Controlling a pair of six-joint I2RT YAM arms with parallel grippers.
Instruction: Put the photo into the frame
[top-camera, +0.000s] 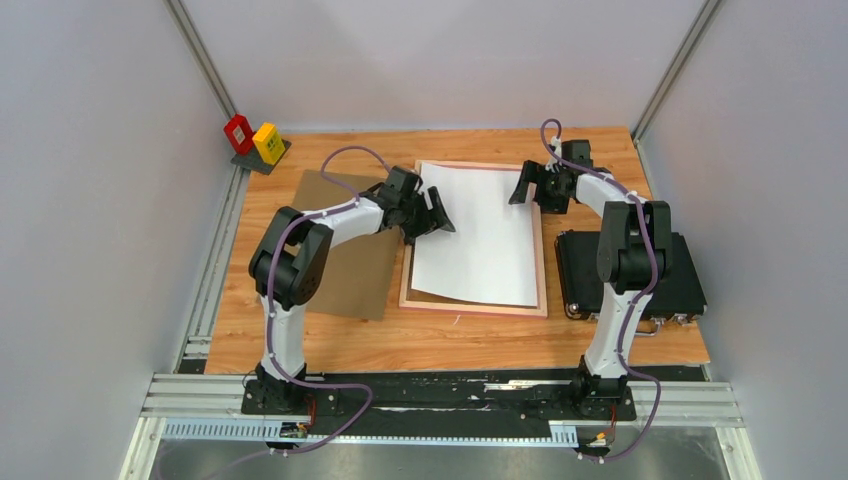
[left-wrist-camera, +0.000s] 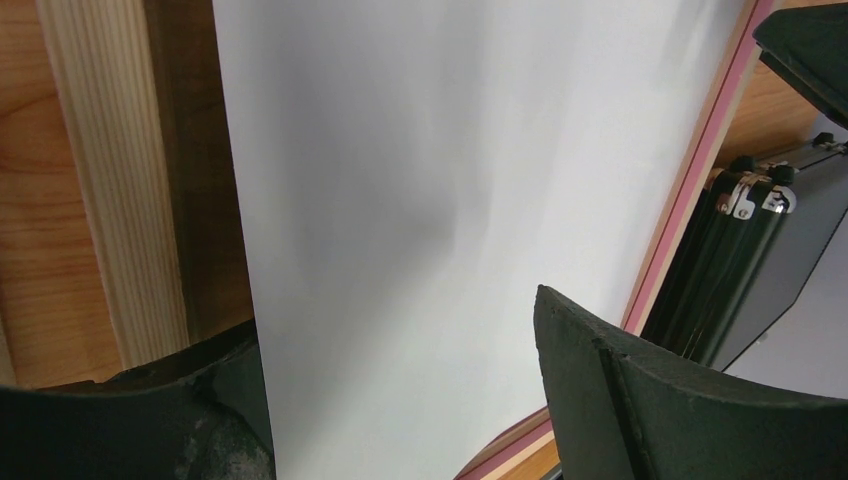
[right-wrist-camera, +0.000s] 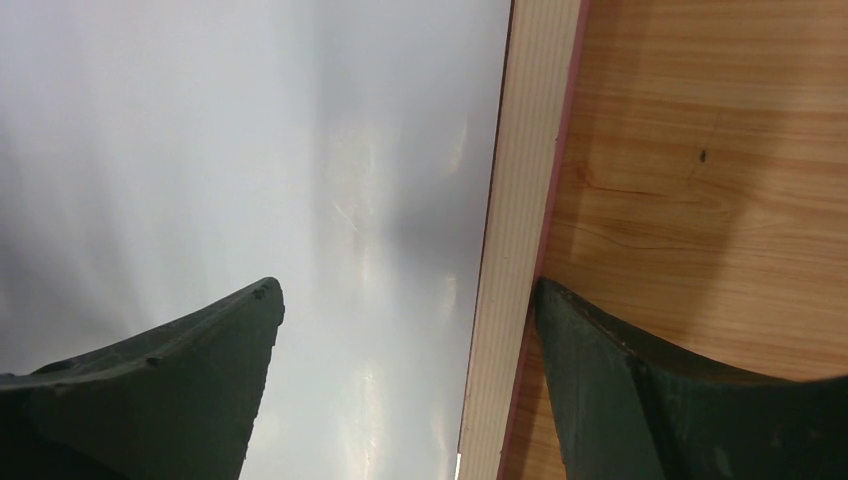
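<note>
The photo (top-camera: 480, 235) lies white back up, slightly askew in the frame (top-camera: 500, 309), while the left gripper (top-camera: 432, 225) and right gripper (top-camera: 532, 192) hover wide apart and empty at its sides; seating it likely needs gentle squaring nudges.

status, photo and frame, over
Left gripper open at left edge of photo; right gripper open astride right rail of frame. Photo white side up in frame, slightly askew. Backing board, black case off to the sides.

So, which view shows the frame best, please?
The top external view: almost the whole frame shows, its border around the photo. The left wrist view catches only three rails; the right wrist view, one rail.
</note>
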